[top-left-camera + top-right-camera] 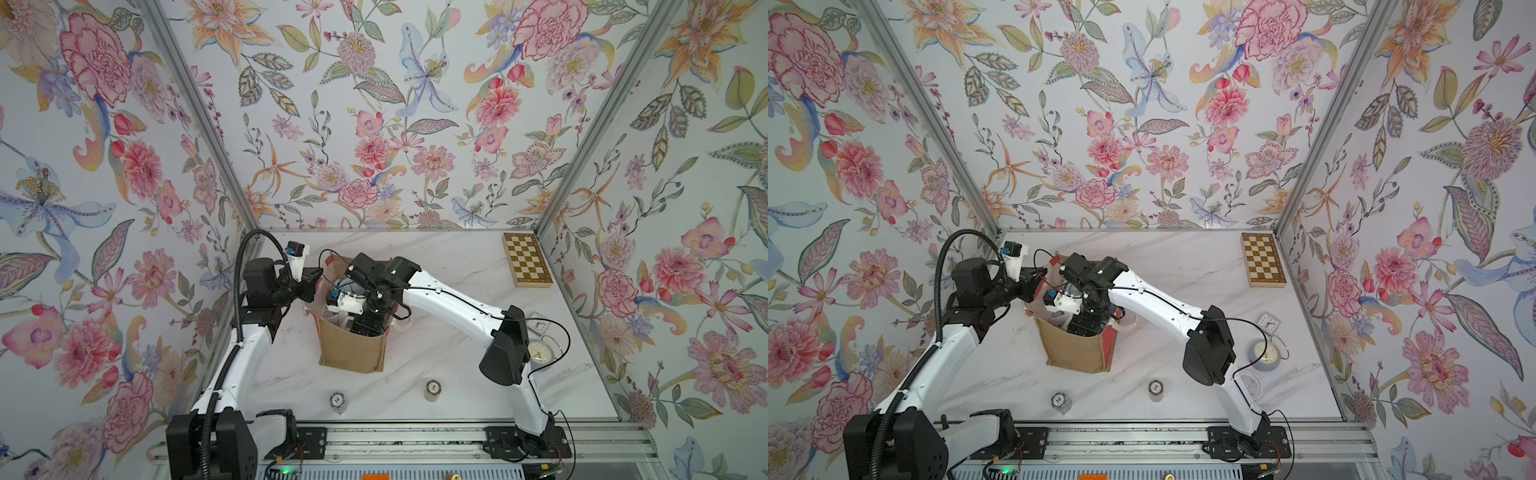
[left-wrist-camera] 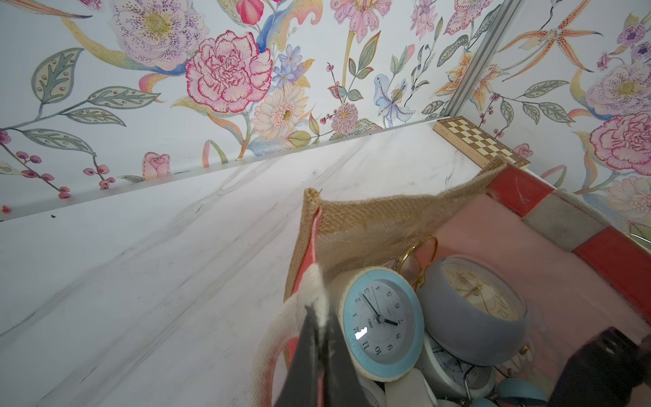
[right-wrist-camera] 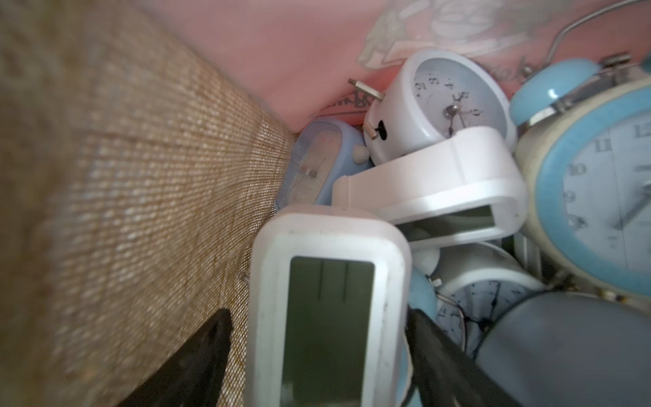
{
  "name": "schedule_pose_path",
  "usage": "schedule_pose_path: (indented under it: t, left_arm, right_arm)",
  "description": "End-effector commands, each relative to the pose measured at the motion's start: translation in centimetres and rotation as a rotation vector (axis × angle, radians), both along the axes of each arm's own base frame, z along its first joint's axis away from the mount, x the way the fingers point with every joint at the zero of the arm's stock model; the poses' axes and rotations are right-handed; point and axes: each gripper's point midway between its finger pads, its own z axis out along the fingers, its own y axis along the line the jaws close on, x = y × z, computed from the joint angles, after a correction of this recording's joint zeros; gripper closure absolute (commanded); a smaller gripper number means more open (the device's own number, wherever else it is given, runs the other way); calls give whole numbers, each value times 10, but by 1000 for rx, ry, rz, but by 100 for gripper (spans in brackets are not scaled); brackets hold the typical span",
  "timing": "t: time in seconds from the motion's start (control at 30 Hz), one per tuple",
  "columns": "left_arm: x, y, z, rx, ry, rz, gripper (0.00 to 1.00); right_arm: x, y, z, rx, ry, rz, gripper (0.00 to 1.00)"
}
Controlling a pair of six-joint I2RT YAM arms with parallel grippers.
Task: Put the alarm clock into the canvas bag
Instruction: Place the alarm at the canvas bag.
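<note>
**Digital clock lies free inside the burlap tote**

In both top views the boxy tan burlap canvas bag (image 1: 353,353) stands left of the middle of the white marble table (image 1: 436,374). The right arm (image 1: 440,299) reaches down into its mouth. A folded wooden chessboard box (image 1: 527,259) lies in the far corner.

Left wrist view: the left gripper (image 2: 318,317) is clenched on the bag's whitish strap handle (image 2: 310,285), beside a heap of round clocks (image 2: 382,320) inside the bag.

Right wrist view: the white rectangular digital alarm clock (image 3: 331,299) sits in the bag against the burlap wall. It lies between the spread fingers of the right gripper (image 3: 320,313), one finger clear of its side, so it is released.
</note>
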Motion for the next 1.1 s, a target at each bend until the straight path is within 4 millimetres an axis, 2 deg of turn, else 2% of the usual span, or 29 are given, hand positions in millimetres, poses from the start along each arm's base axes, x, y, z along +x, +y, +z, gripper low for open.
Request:
schedule_pose_path:
  t: [0.0,0.27,0.6,0.8,1.07]
  left_arm:
    - [1,-2,7,2,-20,-3,100]
    - [1,-2,7,2,-19,-5,100]
    - [1,-3,7,-5,-14,-9,100]
    - [2,-3,5,-6,-10,-9,100]
    - [2,-3,4,-7,-7,-7,100]
  right_arm:
    - [1,-8,41,56,-10,-43,19]
    - [20,-17,69,123,-18,-132,20]
    - [35,-37,89,164,-39,-216,22]
    - [46,-63,97,195,-60,-302,22]
    - [69,-116,102,246,-94,-482,23]
